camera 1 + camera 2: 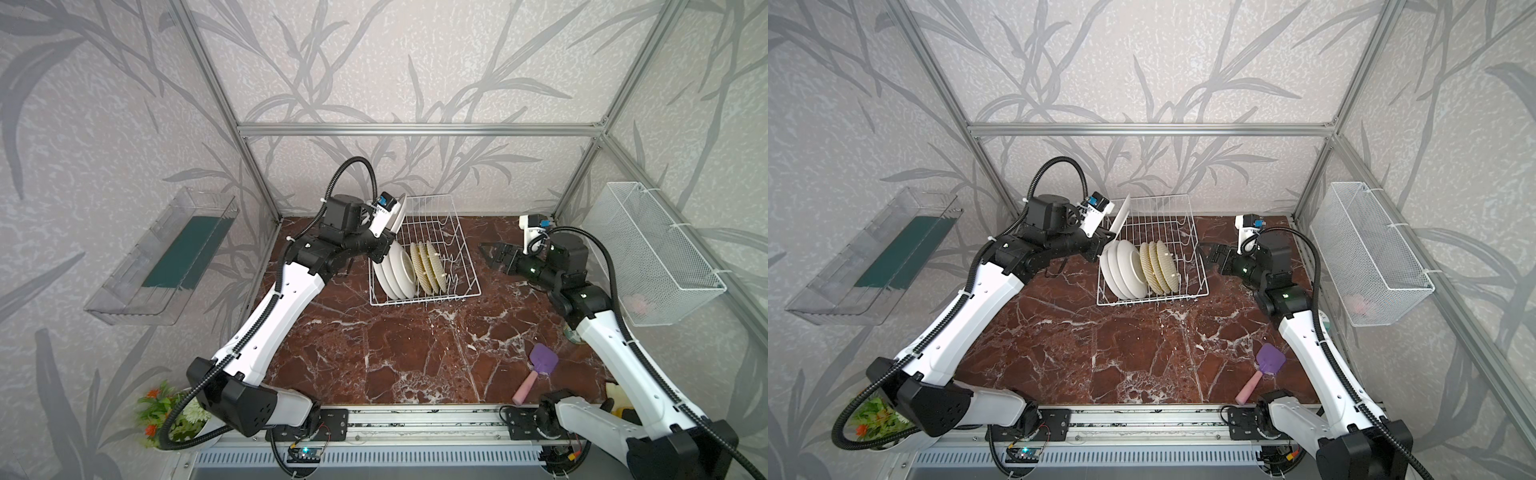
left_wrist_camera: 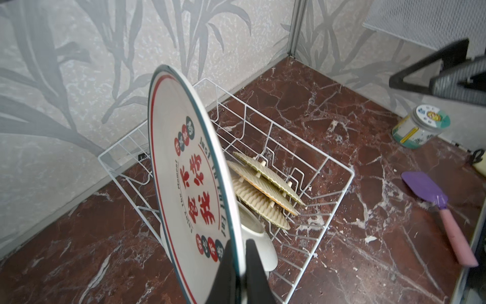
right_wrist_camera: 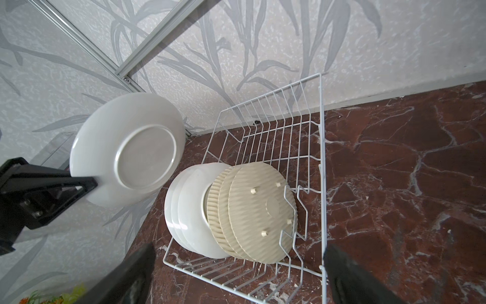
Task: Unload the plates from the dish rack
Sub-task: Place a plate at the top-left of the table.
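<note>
My left gripper is shut on the rim of a white plate with red lettering, and holds it upright in the air over the far left corner of the dish rack. Both top views show this lifted plate. Three white plates and three yellow woven plates stand on edge in the rack's near half, as the right wrist view also shows for the white plates and the yellow plates. My right gripper hovers open and empty just right of the rack.
A purple spatula with a pink handle lies front right. A lidded jar stands by the right wall under my right arm. A white mesh basket hangs on the right wall and a clear tray on the left. A flower pot stands front left.
</note>
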Robot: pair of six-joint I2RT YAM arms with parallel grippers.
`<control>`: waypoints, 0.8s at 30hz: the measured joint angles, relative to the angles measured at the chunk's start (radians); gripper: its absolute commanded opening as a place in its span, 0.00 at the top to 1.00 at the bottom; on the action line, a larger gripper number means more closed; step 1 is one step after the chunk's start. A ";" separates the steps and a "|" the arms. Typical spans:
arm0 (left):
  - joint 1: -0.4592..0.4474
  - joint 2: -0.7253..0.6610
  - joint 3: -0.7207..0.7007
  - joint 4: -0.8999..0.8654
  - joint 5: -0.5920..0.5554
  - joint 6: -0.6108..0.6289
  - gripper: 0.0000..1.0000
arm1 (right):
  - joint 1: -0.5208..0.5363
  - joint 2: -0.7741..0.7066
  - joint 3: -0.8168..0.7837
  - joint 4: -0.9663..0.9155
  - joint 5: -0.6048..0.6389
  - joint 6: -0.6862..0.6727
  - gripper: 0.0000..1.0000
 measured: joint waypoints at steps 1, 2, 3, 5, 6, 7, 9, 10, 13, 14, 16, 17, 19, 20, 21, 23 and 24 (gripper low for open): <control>-0.010 -0.006 -0.014 0.009 -0.003 0.023 1.00 | 0.005 0.009 0.012 -0.002 0.001 0.015 0.00; -0.022 -0.017 -0.034 0.024 -0.006 0.051 1.00 | 0.013 0.020 0.027 -0.004 0.002 0.031 0.00; -0.032 -0.030 -0.057 0.042 -0.008 0.078 1.00 | 0.021 0.031 0.041 -0.005 0.003 0.047 0.00; -0.052 -0.054 -0.098 0.076 -0.008 0.124 1.00 | 0.037 0.054 0.067 -0.009 0.003 0.071 0.00; -0.063 -0.064 -0.115 0.089 -0.009 0.148 1.00 | 0.045 0.066 0.082 -0.013 0.003 0.080 0.00; -0.072 -0.072 -0.125 0.096 -0.011 0.170 1.00 | 0.053 0.077 0.095 -0.019 0.003 0.087 0.00; -0.096 -0.078 -0.133 0.108 -0.019 0.218 1.00 | 0.068 0.101 0.119 -0.027 0.007 0.108 0.01; -0.110 -0.080 -0.135 0.116 -0.026 0.246 1.00 | 0.076 0.114 0.130 -0.029 0.011 0.118 0.01; -0.150 -0.079 -0.138 0.132 -0.054 0.321 1.00 | 0.090 0.143 0.149 -0.029 0.016 0.149 0.01; -0.164 -0.079 -0.141 0.137 -0.066 0.348 1.00 | 0.094 0.151 0.153 -0.029 0.019 0.157 0.00; -0.190 -0.078 -0.145 0.142 -0.089 0.395 1.00 | 0.097 0.171 0.164 -0.030 0.021 0.174 0.00; -0.203 -0.076 -0.148 0.143 -0.103 0.417 1.00 | 0.098 0.183 0.173 -0.032 0.022 0.180 0.00; -0.223 -0.069 -0.150 0.143 -0.129 0.452 1.00 | 0.098 0.202 0.192 -0.036 0.027 0.190 0.00; -0.232 -0.063 -0.150 0.143 -0.142 0.470 1.00 | 0.098 0.208 0.200 -0.037 0.030 0.195 0.00; -0.240 -0.058 -0.151 0.143 -0.154 0.484 1.00 | 0.098 0.211 0.206 -0.037 0.033 0.198 0.00; -0.254 -0.049 -0.159 0.147 -0.183 0.514 1.00 | 0.098 0.213 0.211 -0.037 0.041 0.205 0.00; -0.258 -0.047 -0.165 0.148 -0.193 0.527 1.00 | 0.098 0.213 0.213 -0.037 0.046 0.207 0.00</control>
